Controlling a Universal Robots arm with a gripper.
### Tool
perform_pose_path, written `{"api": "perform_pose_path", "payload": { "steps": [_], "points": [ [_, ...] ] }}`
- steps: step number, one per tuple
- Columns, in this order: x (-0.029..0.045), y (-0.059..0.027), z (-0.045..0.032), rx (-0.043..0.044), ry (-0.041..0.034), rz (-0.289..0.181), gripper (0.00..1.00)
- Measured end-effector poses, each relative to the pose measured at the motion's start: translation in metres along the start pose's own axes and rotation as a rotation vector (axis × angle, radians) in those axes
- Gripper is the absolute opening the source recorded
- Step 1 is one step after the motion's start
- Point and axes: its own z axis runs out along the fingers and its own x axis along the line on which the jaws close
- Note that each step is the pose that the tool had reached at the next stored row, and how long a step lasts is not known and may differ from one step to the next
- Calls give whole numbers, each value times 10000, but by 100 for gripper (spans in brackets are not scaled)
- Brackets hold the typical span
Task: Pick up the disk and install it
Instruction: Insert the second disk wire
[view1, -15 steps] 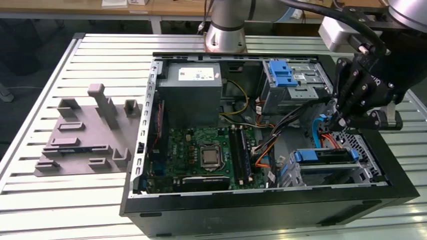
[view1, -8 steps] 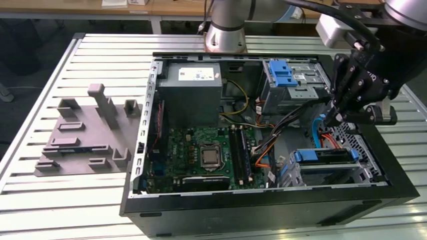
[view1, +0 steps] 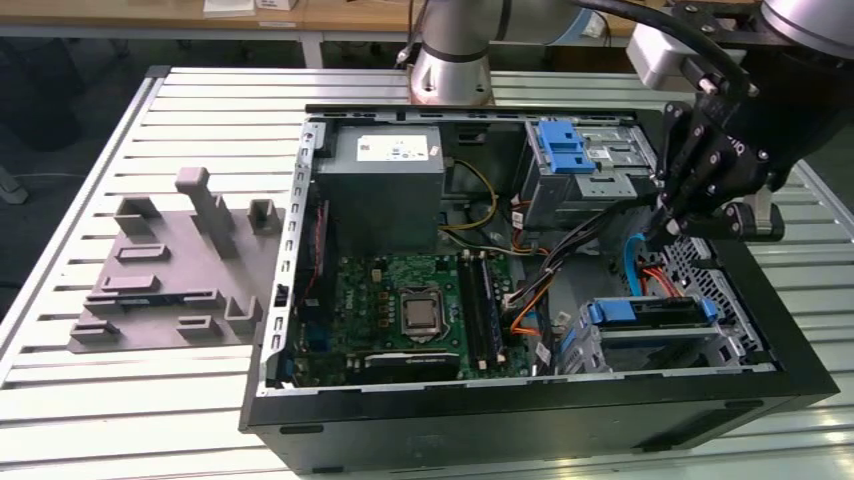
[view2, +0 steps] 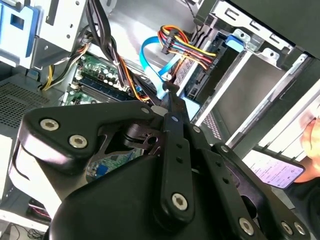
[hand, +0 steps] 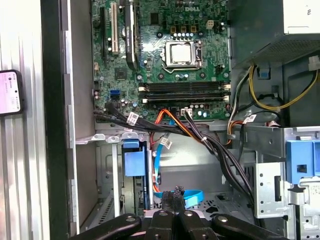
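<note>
With fingers pressed together and holding nothing, gripper (view1: 663, 232) poised inside the open computer case (view1: 534, 400), above its floor. Just beside it, disk (view1: 646, 312) in blue carrier, seated in the metal cage (view1: 721, 350) near the case's front wall.

The disk (hand: 134, 165) was largely hidden within its bay; the hand (hand: 172, 197) was cut off by the frame's edge.
</note>
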Motion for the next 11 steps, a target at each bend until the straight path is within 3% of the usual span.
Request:
{"api": "perform_pose_path", "payload": {
  "steps": [7,11],
  "points": [
    [-5,0,49,2,2,0,11],
    [-6,2,9,8,1,0,11]
  ]
}}
